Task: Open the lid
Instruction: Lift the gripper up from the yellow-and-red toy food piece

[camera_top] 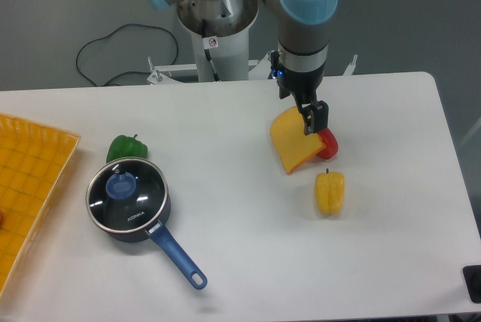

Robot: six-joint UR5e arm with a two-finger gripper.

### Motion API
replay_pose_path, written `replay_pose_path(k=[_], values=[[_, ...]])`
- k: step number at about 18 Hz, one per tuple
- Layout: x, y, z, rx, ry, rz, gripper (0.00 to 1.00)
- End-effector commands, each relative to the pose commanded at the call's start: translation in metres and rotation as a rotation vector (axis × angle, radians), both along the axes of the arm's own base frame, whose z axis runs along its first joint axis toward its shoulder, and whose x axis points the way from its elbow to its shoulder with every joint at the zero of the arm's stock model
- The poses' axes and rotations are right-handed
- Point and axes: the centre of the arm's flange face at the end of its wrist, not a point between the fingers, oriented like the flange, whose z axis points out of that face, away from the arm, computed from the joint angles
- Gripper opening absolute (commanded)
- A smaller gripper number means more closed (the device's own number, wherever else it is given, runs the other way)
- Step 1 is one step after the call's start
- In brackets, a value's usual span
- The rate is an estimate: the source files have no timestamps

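Lid — clear glass, silver rim, blue knob, white lettering — seated flat on the dark blue saucepan at the counter's front left, with a green pepper just behind the pan and a yellow tray at the left edge. Gripper well apart to the right, over an orange wedge and a red piece, a yellow pepper near; whether the fingers stand wide or narrow cannot be told.

blue-knobbed clear lid, dark blue saucepan, yellow pepper, green pepper
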Motion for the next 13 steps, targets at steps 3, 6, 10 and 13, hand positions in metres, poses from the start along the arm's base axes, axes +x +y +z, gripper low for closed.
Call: replay_pose_path(k=[3,6,10,13], values=[[0.002,-0.002,-0.003,-0.026,0.007,0.000,1.00],[0.005,0.003,-0.002,-0.021,0.008,0.061,1.00],[0.023,0.011,-0.024,-0.039,-0.028,0.083,1.00],[0.030,0.008,-0.027,-0.033,-0.041,0.220,1.00]])
